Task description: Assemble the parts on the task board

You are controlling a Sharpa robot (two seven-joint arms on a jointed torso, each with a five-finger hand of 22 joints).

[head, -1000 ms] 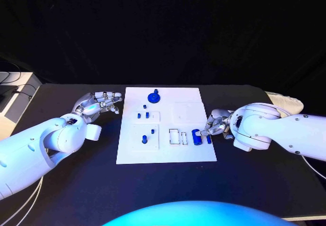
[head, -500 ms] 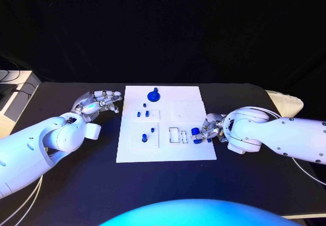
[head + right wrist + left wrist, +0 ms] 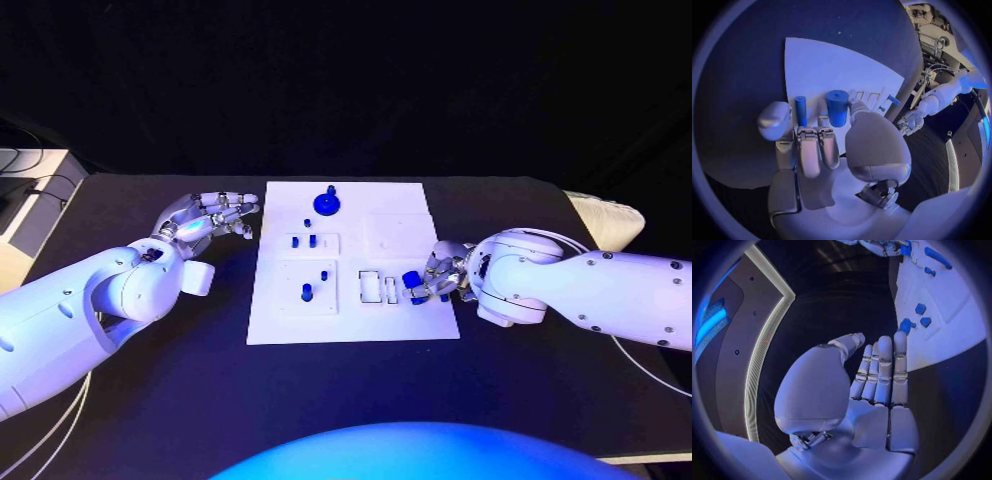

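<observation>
**Right hand at the near right edge of the board**

The white rectangular task board (image 3: 397, 230) lies mid-table on the black table (image 3: 173, 380). The right hand (image 3: 440, 272) pinches a short blue cylindrical part (image 3: 837, 107) between thumb and fingers, over the board's near right corner; a thinner blue peg (image 3: 801, 110) lies just beside it. The left hand (image 3: 209, 218) rests left of the board, holding nothing, its fingers (image 3: 882, 371) straight and side by side. A blue knobbed part (image 3: 327, 204) stands at the far edge.

Both arms are glossy white with bulbous rounded shells. The left hand (image 3: 206, 219) and right hand (image 3: 440, 272) are silver, segmented and metallic. Thin pale cables trail beneath each forearm.
</observation>
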